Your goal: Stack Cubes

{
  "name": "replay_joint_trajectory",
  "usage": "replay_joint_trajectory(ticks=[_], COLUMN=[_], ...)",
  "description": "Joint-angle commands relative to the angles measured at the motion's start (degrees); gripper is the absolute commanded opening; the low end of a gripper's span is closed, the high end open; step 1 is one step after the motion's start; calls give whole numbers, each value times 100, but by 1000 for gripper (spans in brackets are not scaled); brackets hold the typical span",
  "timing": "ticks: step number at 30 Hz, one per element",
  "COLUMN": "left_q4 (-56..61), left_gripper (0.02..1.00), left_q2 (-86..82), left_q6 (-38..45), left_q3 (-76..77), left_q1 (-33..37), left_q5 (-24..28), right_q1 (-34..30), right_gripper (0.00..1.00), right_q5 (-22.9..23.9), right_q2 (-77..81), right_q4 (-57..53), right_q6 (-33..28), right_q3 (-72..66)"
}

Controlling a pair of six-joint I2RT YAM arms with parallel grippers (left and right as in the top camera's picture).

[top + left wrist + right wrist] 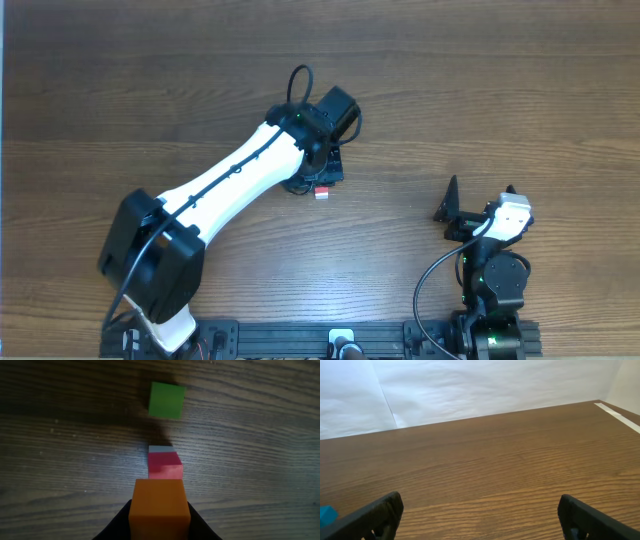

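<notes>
My left gripper is shut on an orange cube and holds it above the table. Just beyond the orange cube stands a red cube, with a pale blue edge showing under its far side; I cannot tell if that is another cube. Farther on, a green cube lies alone on the wood. From above, the left gripper is near the table's middle, and the red cube peeks out beside it. My right gripper rests open at the near right with nothing between its fingers.
The brown wooden table spreads wide on all sides. A white wall rises behind its far edge in the right wrist view. A small blue piece shows beside the right gripper's finger.
</notes>
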Motion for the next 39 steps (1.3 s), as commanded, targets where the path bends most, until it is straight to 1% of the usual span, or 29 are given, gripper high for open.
replay_joint_trajectory(ticks=[1, 19, 39], left_q4=[39, 39, 42], left_gripper=[121, 110, 104], left_q2=[184, 404, 509], left_q6=[144, 146, 146], left_q3=[125, 227, 238], left_q1=[26, 31, 28], left_q5=[173, 289, 286], right_q1=[-33, -33, -33], right_gripper=[991, 993, 993], right_q5=[76, 76, 76], right_q2=[-46, -46, -46], right_q4=[-7, -7, -7], right_q6=[-28, -28, -28], right_q3=[-31, -31, -31])
